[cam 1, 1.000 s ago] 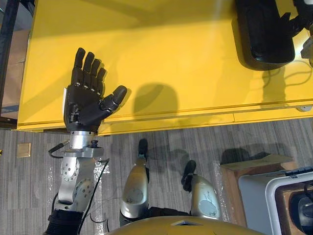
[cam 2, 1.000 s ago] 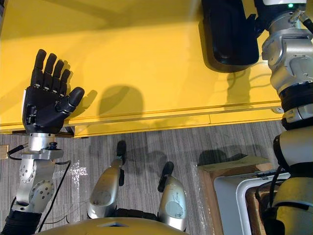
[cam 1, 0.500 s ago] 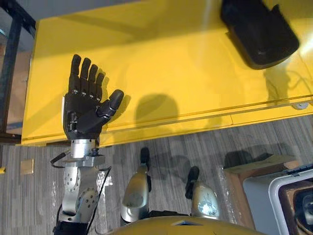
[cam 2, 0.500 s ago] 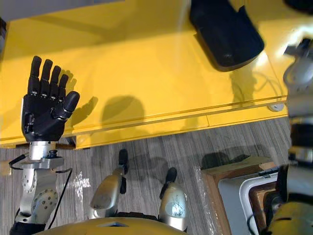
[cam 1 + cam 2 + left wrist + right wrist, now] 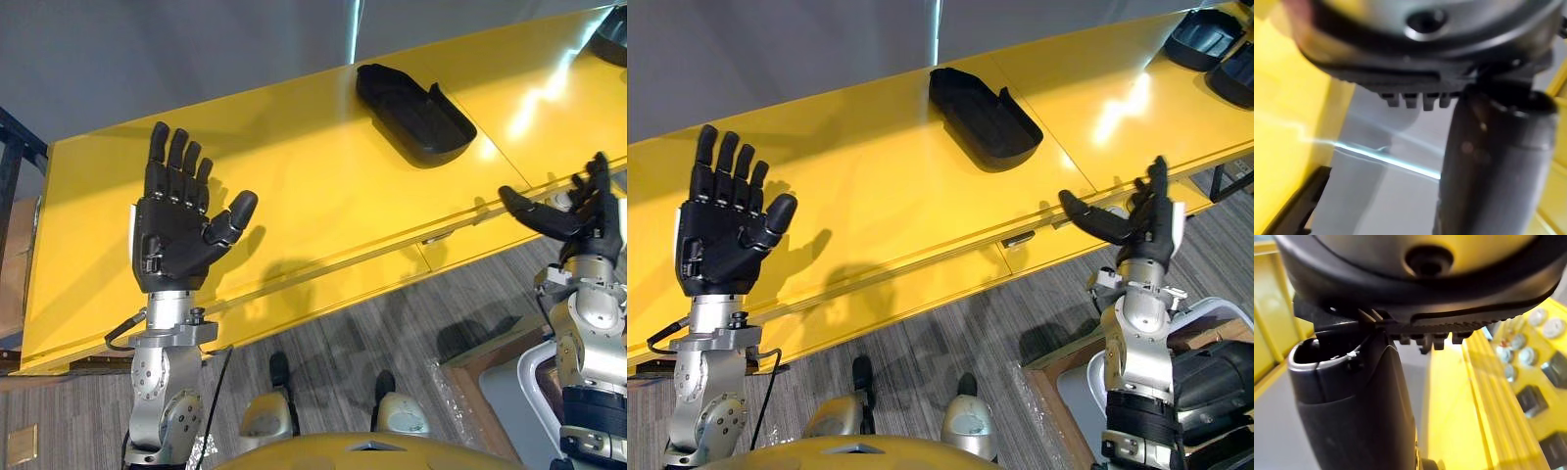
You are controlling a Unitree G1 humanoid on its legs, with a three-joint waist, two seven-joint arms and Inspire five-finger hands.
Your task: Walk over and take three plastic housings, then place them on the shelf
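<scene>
A black scoop-shaped plastic housing (image 5: 416, 113) lies on the long yellow bench (image 5: 313, 186) at 1 o'clock, apart from both hands. The left hand (image 5: 176, 235) at 9 o'clock and the right hand (image 5: 1136, 230) at 3 o'clock are both spread, fingers straight, and empty.

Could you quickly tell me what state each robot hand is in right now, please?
Left robot hand: open, fingers straight, holding nothing.
Right robot hand: open, fingers spread, holding nothing.
</scene>
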